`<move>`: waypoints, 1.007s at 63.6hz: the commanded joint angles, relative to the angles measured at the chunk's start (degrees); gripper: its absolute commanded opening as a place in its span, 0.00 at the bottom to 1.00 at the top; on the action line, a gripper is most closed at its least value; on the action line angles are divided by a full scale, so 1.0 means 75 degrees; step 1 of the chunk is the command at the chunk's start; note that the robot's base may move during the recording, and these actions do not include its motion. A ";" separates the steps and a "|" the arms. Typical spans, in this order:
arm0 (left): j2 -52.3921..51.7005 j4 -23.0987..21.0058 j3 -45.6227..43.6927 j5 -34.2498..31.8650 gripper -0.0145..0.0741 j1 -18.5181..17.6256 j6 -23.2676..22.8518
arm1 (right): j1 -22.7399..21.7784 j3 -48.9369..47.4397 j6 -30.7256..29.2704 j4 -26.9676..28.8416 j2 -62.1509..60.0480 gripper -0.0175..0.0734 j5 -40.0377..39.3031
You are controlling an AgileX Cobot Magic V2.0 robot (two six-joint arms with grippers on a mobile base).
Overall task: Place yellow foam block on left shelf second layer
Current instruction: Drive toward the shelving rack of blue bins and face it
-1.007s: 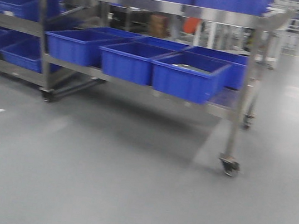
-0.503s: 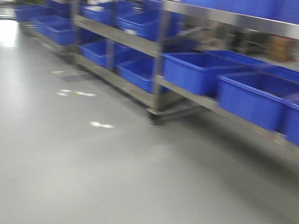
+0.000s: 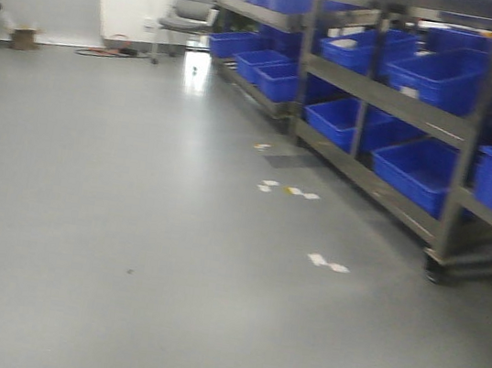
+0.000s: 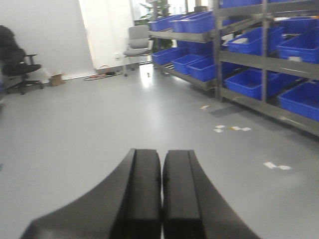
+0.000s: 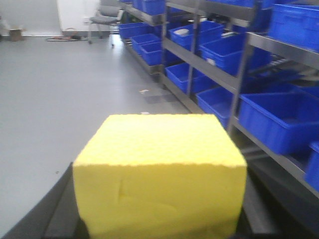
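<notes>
The yellow foam block (image 5: pixel 159 174) fills the lower middle of the right wrist view. My right gripper (image 5: pixel 159 219) is shut on it, with a dark finger showing at each side of the block. My left gripper (image 4: pixel 161 172) is shut and empty, its two black fingers pressed together above the grey floor. Metal shelves (image 3: pixel 397 105) with several blue bins run along the right of the front view and also show in the right wrist view (image 5: pixel 239 59). Neither gripper shows in the front view.
Blue bins (image 3: pixel 415 168) sit on the shelf layers. A grey office chair (image 3: pixel 191 9) stands far back by a bright doorway. A black chair (image 4: pixel 17 59) stands at far left. White tape marks (image 3: pixel 327 263) lie on the grey floor. A shelf caster (image 3: pixel 434 268) stands at right.
The front view has swung to the left: the near shelf with bins has slid off to the right, and the far shelf row, chair and doorway have come into view.
</notes>
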 commanded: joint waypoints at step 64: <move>-0.0163 -0.0047 0.0192 -0.0621 0.32 -0.0005 -0.0036 | -0.0045 -0.0197 -0.0031 -0.0055 0.0078 0.69 -0.0749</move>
